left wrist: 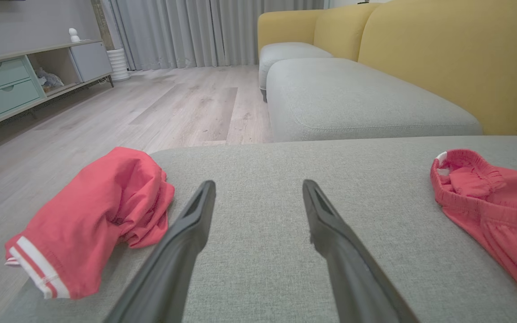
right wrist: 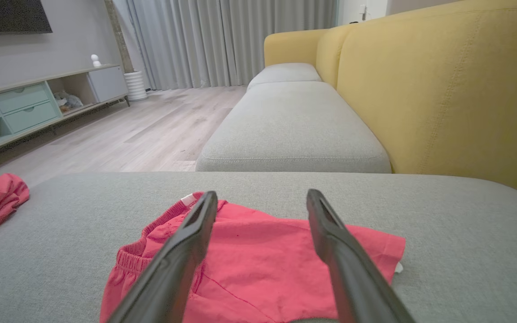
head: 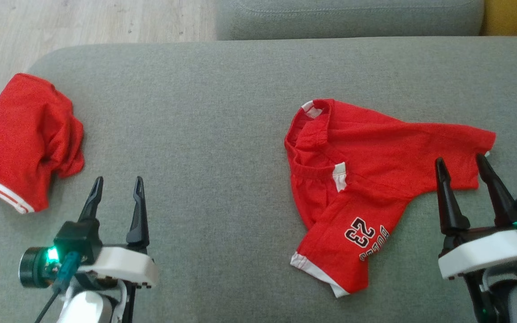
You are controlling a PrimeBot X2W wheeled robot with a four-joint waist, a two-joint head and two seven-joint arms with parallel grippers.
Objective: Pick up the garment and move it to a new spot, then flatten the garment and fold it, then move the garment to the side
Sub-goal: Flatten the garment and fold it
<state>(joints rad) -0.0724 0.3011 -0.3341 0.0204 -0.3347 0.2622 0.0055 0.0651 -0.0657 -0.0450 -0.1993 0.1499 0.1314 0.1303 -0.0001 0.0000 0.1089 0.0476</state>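
On the grey cushion (head: 222, 134) right of centre lies the red garment (head: 366, 179), crumpled and released. Right gripper (head: 460, 172) hovers over its edge, fingers apart; left gripper (head: 116, 190) is spread too. Flattening seems next: both must grasp corners.

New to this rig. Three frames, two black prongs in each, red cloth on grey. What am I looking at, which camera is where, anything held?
It's a two-armed robot working over a grey sofa cushion. The head view looks down from its head; the other two pictures come from cameras on each wrist, looking along that arm's two dark fingers. The left gripper hovers open over bare cushion. The right gripper is open at the edge of red shorts printed with 23, lying spread but rumpled. A second red garment lies bunched at the cushion's left end. Nothing is held.
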